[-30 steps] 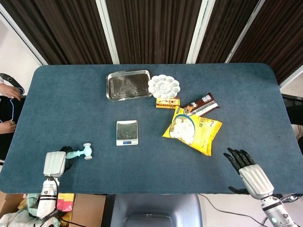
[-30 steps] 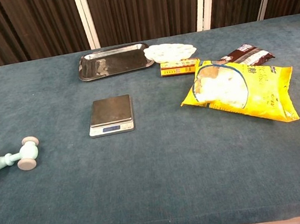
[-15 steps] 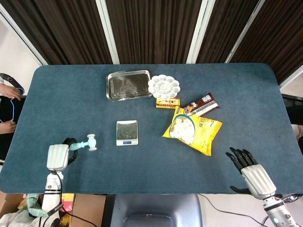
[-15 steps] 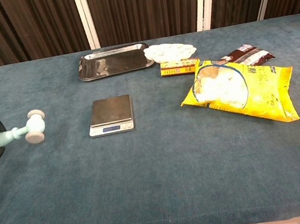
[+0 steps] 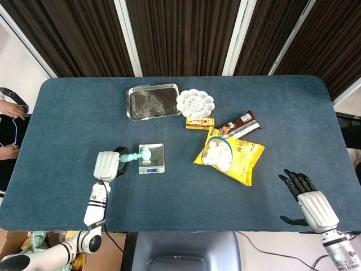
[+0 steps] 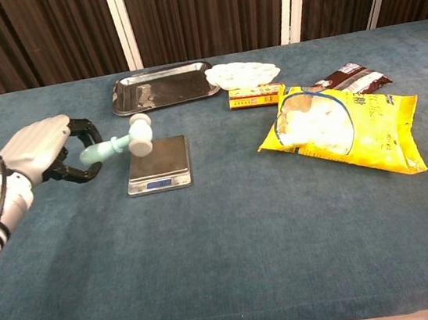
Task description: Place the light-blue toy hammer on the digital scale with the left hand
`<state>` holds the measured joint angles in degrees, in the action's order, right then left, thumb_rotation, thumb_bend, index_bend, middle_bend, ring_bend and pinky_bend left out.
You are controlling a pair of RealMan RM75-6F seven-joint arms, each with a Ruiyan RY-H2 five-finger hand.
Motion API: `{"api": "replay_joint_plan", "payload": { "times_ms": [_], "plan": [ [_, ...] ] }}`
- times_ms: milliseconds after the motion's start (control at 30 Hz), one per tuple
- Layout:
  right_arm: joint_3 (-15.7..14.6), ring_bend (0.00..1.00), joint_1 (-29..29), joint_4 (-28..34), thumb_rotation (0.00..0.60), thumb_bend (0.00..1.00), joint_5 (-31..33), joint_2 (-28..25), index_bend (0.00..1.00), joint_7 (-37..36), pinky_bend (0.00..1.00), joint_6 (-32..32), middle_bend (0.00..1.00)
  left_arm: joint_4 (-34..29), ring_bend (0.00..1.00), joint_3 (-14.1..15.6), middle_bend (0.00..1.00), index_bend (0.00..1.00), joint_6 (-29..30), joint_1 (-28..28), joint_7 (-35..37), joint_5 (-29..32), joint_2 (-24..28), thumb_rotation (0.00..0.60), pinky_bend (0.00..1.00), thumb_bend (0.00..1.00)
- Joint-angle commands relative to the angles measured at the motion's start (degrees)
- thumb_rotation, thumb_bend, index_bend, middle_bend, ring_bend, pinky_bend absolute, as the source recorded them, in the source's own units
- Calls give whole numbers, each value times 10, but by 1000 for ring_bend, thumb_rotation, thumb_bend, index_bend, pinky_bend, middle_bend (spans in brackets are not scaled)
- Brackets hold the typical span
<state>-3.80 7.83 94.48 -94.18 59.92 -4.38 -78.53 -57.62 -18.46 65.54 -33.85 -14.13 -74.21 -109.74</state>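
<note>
My left hand [image 5: 108, 165] [image 6: 45, 150] grips the handle of the light-blue toy hammer [image 5: 137, 155] [image 6: 122, 143] and holds it in the air. The hammer's white head hangs over the left part of the digital scale [image 5: 155, 161] [image 6: 159, 164], which lies flat on the blue table near its middle. I cannot tell whether the head touches the scale. My right hand [image 5: 310, 200] is at the table's front right edge, fingers spread, holding nothing; the chest view does not show it.
A steel tray [image 5: 153, 101] [image 6: 162, 86] and a white flower-shaped palette [image 5: 195, 103] [image 6: 242, 73] sit at the back. A small orange box [image 5: 200, 122], a brown snack packet [image 5: 239, 125] and a yellow chip bag [image 5: 230, 154] [image 6: 345, 133] lie right of the scale.
My left hand has lifted the hammer from the front left of the table and carried it right, to above the scale's left side. The right hand drifted slightly toward the table's edge.
</note>
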Motion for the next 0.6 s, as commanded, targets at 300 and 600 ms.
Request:
{"api": "replay_joint_plan", "payload": {
  "times_ms": [300, 600],
  "plan": [
    [7, 0, -11, -5, 600, 137, 11, -9, 0, -13, 0, -19, 0, 66, 1000, -15, 677, 636, -27, -55, -16, 31, -52, 600, 1000, 587],
    [7, 0, -19, -11, 600, 137, 3, -8, 0, -27, 0, -37, 0, 81, 1000, -4, 451, 442, -51, -57, -28, 54, -52, 600, 995, 507]
  ]
}}
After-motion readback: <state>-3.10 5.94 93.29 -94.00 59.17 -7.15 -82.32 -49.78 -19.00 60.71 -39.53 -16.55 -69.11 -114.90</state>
